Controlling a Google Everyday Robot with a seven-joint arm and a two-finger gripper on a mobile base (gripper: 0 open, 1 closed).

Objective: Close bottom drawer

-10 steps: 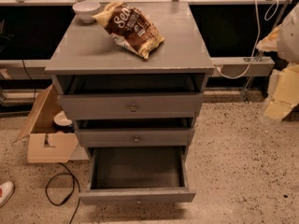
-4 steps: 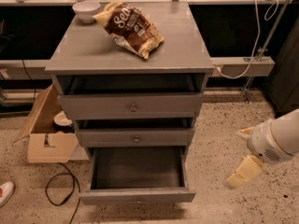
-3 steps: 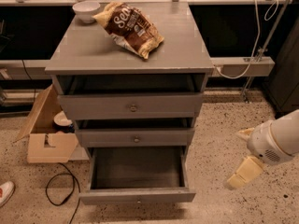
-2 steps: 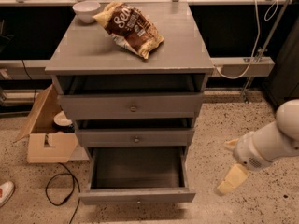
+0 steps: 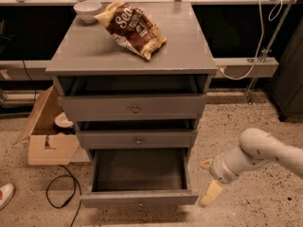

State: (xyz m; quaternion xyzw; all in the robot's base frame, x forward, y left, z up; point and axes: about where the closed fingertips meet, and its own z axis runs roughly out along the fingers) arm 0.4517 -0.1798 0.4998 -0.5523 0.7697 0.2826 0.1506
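The grey wooden chest point(image 5: 90, 51) has three drawers. The bottom drawer point(image 5: 139, 197) is pulled far out, its inside empty, its low grey front near the lower edge of the view with a small knob point(image 5: 140, 204). The middle drawer point(image 5: 137, 139) and top drawer point(image 5: 135, 109) each stand slightly out. My gripper point(image 5: 207, 181), on a white arm coming in from the right, hangs low over the floor just right of the bottom drawer's front right corner, not touching it. Its two cream fingers point(image 5: 211, 193) stand apart and hold nothing.
A brown chip bag point(image 5: 132, 28) and a white bowl point(image 5: 87, 9) lie on the chest top. An open cardboard box point(image 5: 47, 136) stands at the left, with a black cable point(image 5: 61, 193) and a shoe point(image 5: 4, 195) on the speckled floor. A rail with a cable point(image 5: 246, 67) runs behind right.
My arm has come down from the upper right, bringing the gripper close to the bottom drawer's right front corner. The drawers have not moved.
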